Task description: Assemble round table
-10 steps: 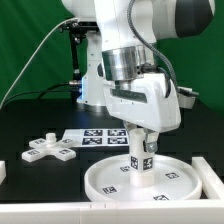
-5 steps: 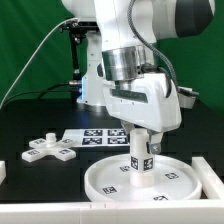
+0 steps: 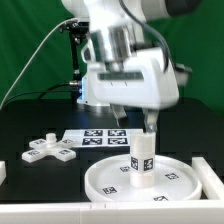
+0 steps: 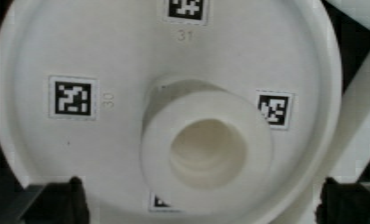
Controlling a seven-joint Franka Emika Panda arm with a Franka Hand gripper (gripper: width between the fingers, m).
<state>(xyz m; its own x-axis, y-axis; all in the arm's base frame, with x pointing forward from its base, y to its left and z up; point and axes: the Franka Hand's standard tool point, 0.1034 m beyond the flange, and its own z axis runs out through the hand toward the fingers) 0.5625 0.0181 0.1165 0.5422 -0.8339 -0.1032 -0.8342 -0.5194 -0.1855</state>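
Note:
The large round rimmed disc lies flat near the table's front. The short thick cylinder stands upright on its central hub, tags on its side. My gripper hangs just above the cylinder's top, open and holding nothing. In the wrist view I look straight down on the disc and the cylinder's hollow top; the gripper has its dark fingertips spread wide on either side, clear of the cylinder. The small cross-shaped piece lies on the black table toward the exterior view's left.
The marker board lies flat behind the disc. White bars stand at the exterior view's left edge, right edge and along the front. The robot base and cables are behind, before a green backdrop.
The gripper has opened, let go of the cylinder and risen above it, shifting slightly toward the exterior view's left. The cylinder stays upright on the hub.

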